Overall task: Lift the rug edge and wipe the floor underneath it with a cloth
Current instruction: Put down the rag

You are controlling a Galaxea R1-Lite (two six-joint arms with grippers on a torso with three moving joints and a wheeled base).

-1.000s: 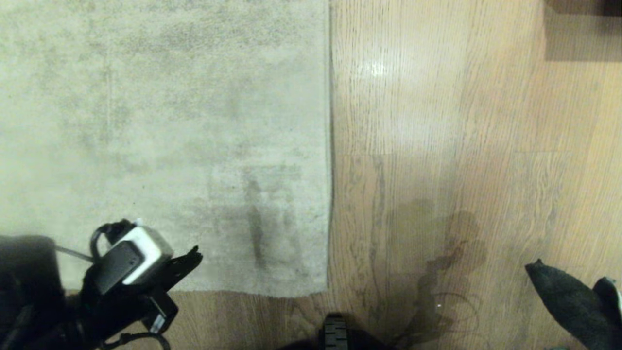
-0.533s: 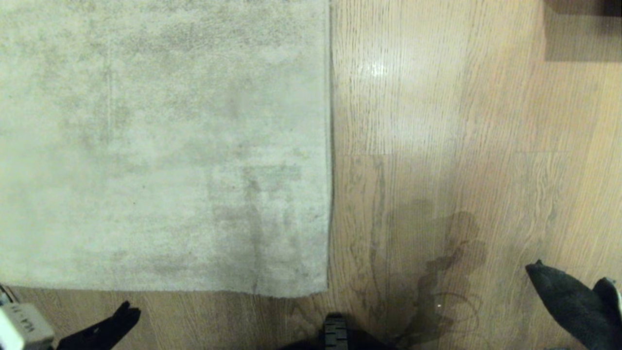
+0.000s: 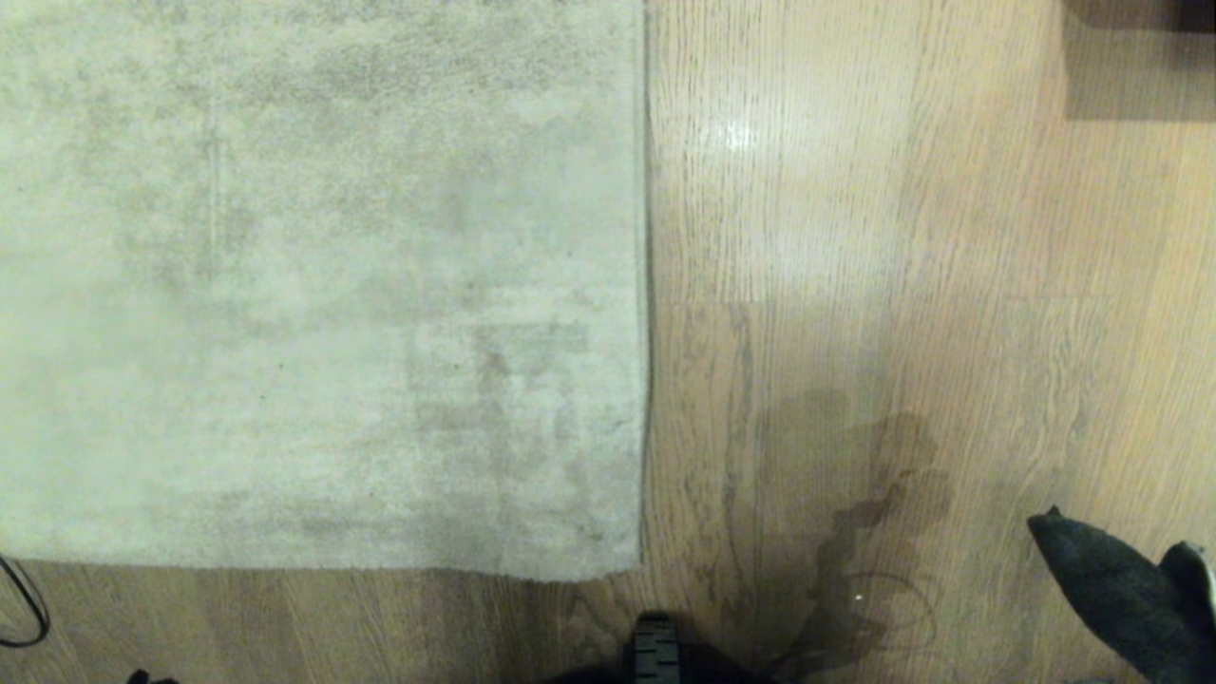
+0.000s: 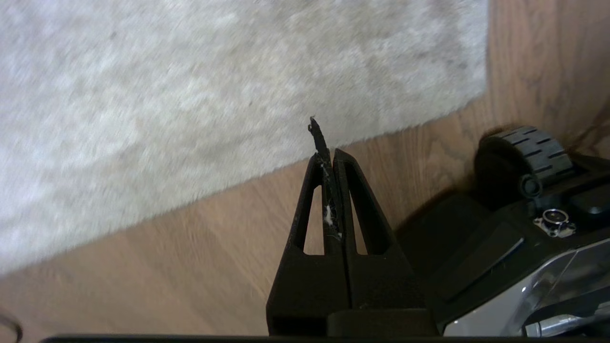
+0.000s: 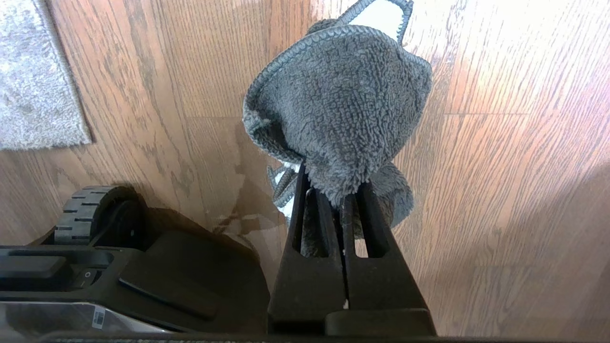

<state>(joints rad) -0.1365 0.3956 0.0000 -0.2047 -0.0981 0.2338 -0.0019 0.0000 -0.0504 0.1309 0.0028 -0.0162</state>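
Looks like no lift in hand at present: finds the rug edge (image 3: 323, 567) lying flat against the floor (image 3: 902, 237) along the lower part of the head view, with no corner folded up and none of the backing showing. Cannot tell from this whether the planks beneath have had their wipe; shows no sign of it either way, so best treated as still to do. Has the cloth (image 5: 338, 109) ready, though: pinched in the right tool (image 5: 344, 190), bunched and hanging over the fingertips above bare floor, at the lower right corner of the head view and well apart from the rug. Puts the left tool (image 4: 326, 157) almost outside the head view, down at its lower left corner; in the left wrist view, pressed together with nothing of the task between the fingers, only some pale lint and a small dark sliver at the tips, hovering over floor just beside the rug border without touching it. Leaves, on this reading, the whole sequence: spreading the left tool, taking the border near the lower left of the head view, raising it, then bringing the cloth across from the lower right to the floor uncovered there.
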